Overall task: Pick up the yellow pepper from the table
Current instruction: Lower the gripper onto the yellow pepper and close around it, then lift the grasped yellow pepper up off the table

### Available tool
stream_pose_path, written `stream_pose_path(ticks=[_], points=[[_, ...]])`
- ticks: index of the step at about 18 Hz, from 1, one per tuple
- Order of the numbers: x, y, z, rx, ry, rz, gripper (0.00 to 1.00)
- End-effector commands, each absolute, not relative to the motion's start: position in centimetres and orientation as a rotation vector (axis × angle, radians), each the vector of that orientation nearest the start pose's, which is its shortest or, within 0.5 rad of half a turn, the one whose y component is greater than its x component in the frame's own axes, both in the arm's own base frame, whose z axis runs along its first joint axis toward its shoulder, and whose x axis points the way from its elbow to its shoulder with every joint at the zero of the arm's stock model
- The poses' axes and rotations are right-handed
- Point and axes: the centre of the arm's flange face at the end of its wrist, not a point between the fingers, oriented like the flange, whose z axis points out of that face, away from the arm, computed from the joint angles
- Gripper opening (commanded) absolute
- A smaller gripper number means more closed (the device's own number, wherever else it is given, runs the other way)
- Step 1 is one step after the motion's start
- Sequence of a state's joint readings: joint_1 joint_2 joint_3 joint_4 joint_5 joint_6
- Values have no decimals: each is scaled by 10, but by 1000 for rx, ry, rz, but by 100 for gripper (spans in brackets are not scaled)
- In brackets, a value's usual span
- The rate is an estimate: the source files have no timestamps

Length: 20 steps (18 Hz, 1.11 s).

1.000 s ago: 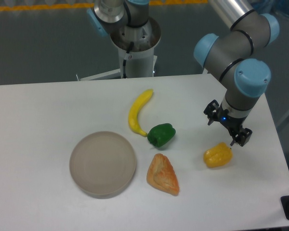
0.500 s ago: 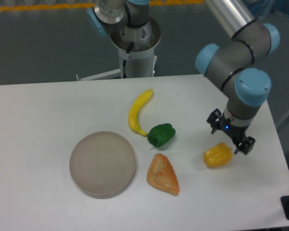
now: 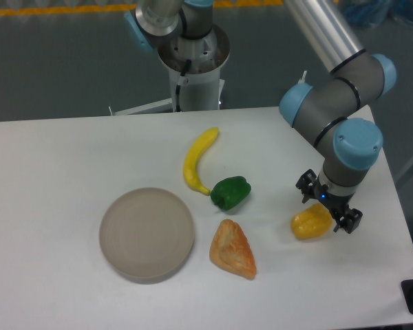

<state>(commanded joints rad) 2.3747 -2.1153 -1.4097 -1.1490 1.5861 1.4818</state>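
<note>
Pastry [image 3: 232, 249]: nearest the camera, flat on the white surface [image 3: 55, 165], just right of the plate.
Plate [image 3: 146, 234]: round, grey-beige, at left of centre.
Yellow pepper [image 3: 308, 224]: lies on the surface near its right edge, well apart from the pastry; its upper right part is covered by the gripper.
Gripper [image 3: 328, 205]: hangs right over the pepper, pointing down, one dark finger [image 3: 305, 186] showing at the pepper's upper left and the other at its right. The fingers stand apart, one on each side of the pepper; whether they touch it I cannot tell from this view.
Green pepper [image 3: 230, 192]: mid-surface, left of the gripper, touching the lower tip of the banana.
Banana [image 3: 196, 159]: curved, running up and away from the green pepper.
Arm [image 3: 334, 103]: comes in from the top, silver tube slanting down to the right, then grey joints with blue caps folding back so the wrist points straight down.
Base [image 3: 191, 55]: stands beyond the far edge.
</note>
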Motion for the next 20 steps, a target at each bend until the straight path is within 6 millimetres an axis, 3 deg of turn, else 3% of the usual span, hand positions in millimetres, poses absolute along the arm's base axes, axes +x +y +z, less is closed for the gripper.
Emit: stream_pose_path(ticks=[4, 10, 12, 15, 17, 20], points=[[-398, 581, 270, -2958, 1055, 80, 100], [-390, 574, 250, -2958, 1053, 76, 100], [-389, 574, 247, -2957, 1050, 76, 90], [-389, 573, 247, -2957, 1055, 77, 61], [-393, 571, 256, -2955, 1056, 94, 47], [-394, 561, 279, -2970, 1047, 59, 47]])
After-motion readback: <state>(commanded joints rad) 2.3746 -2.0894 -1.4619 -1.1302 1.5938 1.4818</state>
